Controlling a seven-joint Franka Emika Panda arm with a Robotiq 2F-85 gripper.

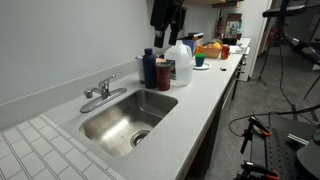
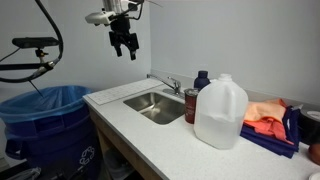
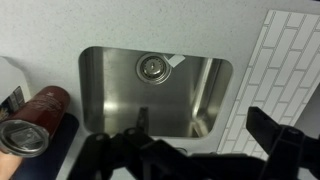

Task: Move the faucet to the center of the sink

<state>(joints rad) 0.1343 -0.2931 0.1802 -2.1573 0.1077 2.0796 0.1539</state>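
The fingers [image 2: 121, 47] hang high in the air, well apart from the bench [image 2: 150, 135], and hold nothing. In the wrist view the two dark fingers [image 3: 281, 140] stand wide, with the steel floor of the sink [image 3: 190, 95] showing between them and its round drain [image 3: 152, 67] towards 12 o'clock.

The faucet [image 1: 100, 92] sits on the pale bench [image 1: 200, 95] at the back rim of the sink [image 1: 115, 125], at about 10 o'clock from the basin's middle. Its low spout reaches towards 9 o'clock; where the tip ends is too small to tell. In an exterior view the faucet [image 2: 172, 85] stands at 1 o'clock from the sink [image 2: 150, 106]. Only a small part of it shows in the wrist view.

At 2 o'clock from the sink a dark blue bottle [image 1: 149, 68], a reddish canister [image 1: 163, 73] and a white jug [image 1: 180, 62] stand close together. The fingers [image 1: 170, 20] hang above the sink, to one side of this group. White tiles [image 1: 25, 150] cover the bench at the sink's 8 o'clock. A blue bin [image 2: 45, 120] stands beside the bench.
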